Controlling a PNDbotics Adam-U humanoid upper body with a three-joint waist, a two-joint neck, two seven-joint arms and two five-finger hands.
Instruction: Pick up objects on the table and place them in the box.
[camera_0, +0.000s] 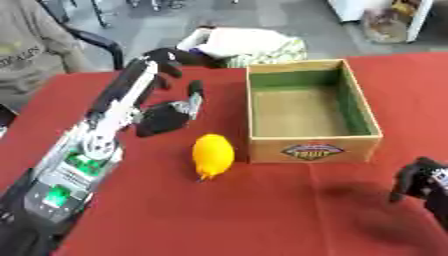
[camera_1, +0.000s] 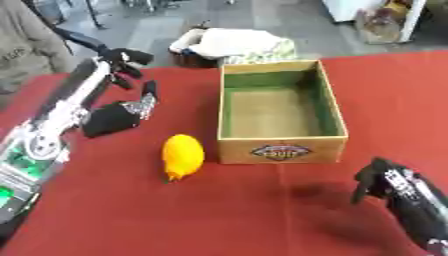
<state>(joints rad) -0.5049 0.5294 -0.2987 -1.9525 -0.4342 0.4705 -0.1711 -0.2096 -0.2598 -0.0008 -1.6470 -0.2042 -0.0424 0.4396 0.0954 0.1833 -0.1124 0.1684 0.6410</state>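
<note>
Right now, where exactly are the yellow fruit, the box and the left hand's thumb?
yellow fruit (camera_0: 213, 154): left eye view, middle of its rounded body.
box (camera_0: 313, 149): left eye view, front wall by the label.
left hand's thumb: right eye view, middle of its dark face.

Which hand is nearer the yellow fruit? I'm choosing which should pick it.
Left. The left hand hangs above the table behind the yellow fruit, to its left; the right hand sits farther off, near the lower right corner.

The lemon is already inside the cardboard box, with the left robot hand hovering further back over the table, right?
Not quite. The lemon still lies on the red table, just left of the cardboard box, as the left eye view shows. The left robot hand does hover further back.
</note>
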